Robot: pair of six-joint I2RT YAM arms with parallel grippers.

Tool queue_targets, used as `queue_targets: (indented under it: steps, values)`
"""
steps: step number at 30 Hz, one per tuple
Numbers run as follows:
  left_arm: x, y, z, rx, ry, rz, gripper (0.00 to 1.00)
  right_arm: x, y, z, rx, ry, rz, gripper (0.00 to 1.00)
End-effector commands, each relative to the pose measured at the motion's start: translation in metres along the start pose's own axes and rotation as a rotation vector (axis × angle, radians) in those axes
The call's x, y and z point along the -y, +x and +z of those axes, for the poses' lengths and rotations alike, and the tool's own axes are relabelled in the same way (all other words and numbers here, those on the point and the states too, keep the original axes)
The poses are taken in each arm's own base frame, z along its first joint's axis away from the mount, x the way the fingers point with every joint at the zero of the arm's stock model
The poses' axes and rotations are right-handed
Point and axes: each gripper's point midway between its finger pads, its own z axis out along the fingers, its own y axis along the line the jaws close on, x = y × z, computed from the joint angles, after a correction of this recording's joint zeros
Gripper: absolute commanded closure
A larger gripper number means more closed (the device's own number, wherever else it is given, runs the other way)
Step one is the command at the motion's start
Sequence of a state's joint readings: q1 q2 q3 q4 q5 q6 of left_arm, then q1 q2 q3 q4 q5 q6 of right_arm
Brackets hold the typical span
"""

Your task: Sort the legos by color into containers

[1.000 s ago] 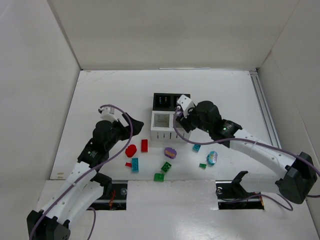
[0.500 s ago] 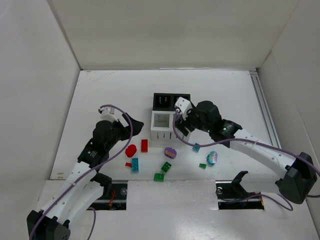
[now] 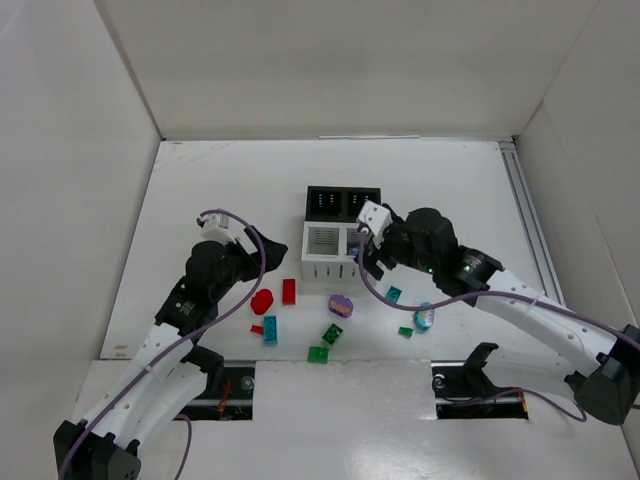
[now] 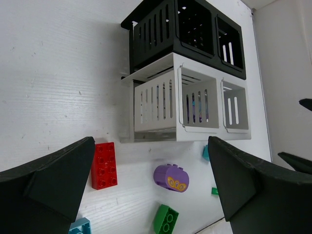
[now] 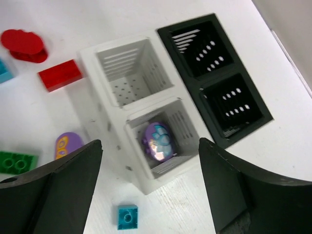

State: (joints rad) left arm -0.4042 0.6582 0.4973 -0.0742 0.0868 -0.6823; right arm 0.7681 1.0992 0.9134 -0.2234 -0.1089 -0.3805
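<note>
The containers form a 2x2 block: a white pair (image 3: 322, 262) in front and a black pair (image 3: 343, 190) behind. My right gripper (image 3: 362, 260) is open and empty above the right white bin (image 5: 187, 124), where a purple oval (image 5: 158, 141) lies. My left gripper (image 3: 262, 256) is open and empty, left of the bins. Loose legos lie in front: a red oval (image 3: 262, 300), a red brick (image 3: 289, 291), a teal brick (image 3: 269, 330), two green bricks (image 3: 332, 333), a purple oval (image 3: 341, 305), a small teal piece (image 3: 394, 294) and a teal-and-purple oval (image 3: 425, 316).
The left white bin (image 5: 127, 73) and both black bins (image 5: 214, 73) look empty from the right wrist. A small red piece (image 3: 257, 328) and a small green piece (image 3: 405, 331) lie near the table's front edge. White walls enclose the table.
My right gripper has moved a little up and sideways, still over the bins. The left arm has not moved.
</note>
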Motion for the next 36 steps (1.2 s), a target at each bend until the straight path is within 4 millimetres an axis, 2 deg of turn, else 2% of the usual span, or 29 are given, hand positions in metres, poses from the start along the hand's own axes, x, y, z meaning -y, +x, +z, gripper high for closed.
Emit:
queue_targets:
  steps: [1,6,7,8,10,11,13,14,15,17,19,21,25,26,30,31,33,34,35,36]
  values:
    - [0.014,-0.011,-0.004,0.03,0.045,-0.002,0.0,-0.033,0.007,-0.008,-0.016,-0.109,-0.056,0.15]
    - [0.017,-0.012,-0.006,0.031,0.058,-0.001,0.0,-0.085,0.034,-0.01,-0.075,-0.237,-0.071,0.17]
    - [0.017,-0.012,-0.006,0.031,0.058,-0.001,0.0,-0.1,0.033,-0.009,-0.06,-0.264,-0.085,0.18]
    - [0.017,-0.012,-0.006,0.03,0.058,-0.01,0.0,-0.111,0.048,-0.008,-0.089,-0.271,-0.067,0.18]
    - [0.017,-0.012,-0.006,0.03,0.058,-0.011,0.0,-0.12,0.061,-0.002,-0.119,-0.237,-0.062,0.19]
    - [0.017,-0.012,-0.006,0.03,0.058,-0.011,0.0,-0.121,0.08,0.001,-0.17,-0.21,-0.019,0.23]
    - [0.017,-0.009,-0.007,0.016,0.059,-0.011,0.0,-0.119,0.094,0.009,-0.194,-0.156,0.012,0.28]
    - [0.015,-0.007,-0.005,0.01,0.053,-0.011,0.0,-0.117,0.091,0.016,-0.164,-0.123,0.036,0.3]
    - [0.015,-0.007,-0.005,0.01,0.053,-0.011,0.0,-0.118,0.104,0.021,-0.19,-0.103,0.066,0.31]
    - [0.015,-0.007,-0.005,0.01,0.053,-0.011,0.0,-0.115,0.099,0.031,-0.152,-0.071,0.083,0.31]
    - [0.012,-0.004,-0.004,0.003,0.047,-0.012,0.0,-0.119,0.107,0.041,-0.166,-0.075,0.072,0.3]
    - [0.014,-0.006,-0.006,0.01,0.053,-0.011,0.0,-0.123,0.1,0.051,-0.151,-0.097,0.066,0.29]
    - [0.016,-0.007,-0.007,0.016,0.059,-0.02,0.0,-0.135,0.117,0.068,-0.197,-0.139,0.04,0.24]
    - [0.016,-0.007,-0.007,0.016,0.059,-0.02,0.0,-0.135,0.114,0.072,-0.188,-0.138,0.041,0.24]
    - [0.016,-0.007,-0.007,0.016,0.059,-0.02,0.0,-0.14,0.124,0.079,-0.218,-0.155,0.028,0.23]
    - [0.016,-0.007,-0.007,0.016,0.059,-0.02,0.0,-0.139,0.118,0.081,-0.201,-0.152,0.031,0.24]
    - [0.014,-0.005,-0.008,0.009,0.053,-0.021,0.0,-0.142,0.126,0.083,-0.224,-0.157,0.028,0.3]
    - [0.014,-0.005,-0.008,0.009,0.053,-0.021,0.0,-0.141,0.124,0.084,-0.215,-0.155,0.029,0.32]
    - [0.014,-0.005,-0.008,0.009,0.053,-0.021,0.0,-0.14,0.124,0.084,-0.217,-0.144,0.027,0.44]
    - [0.014,-0.005,-0.008,0.009,0.053,-0.021,0.0,-0.14,0.124,0.084,-0.217,-0.144,0.027,0.5]
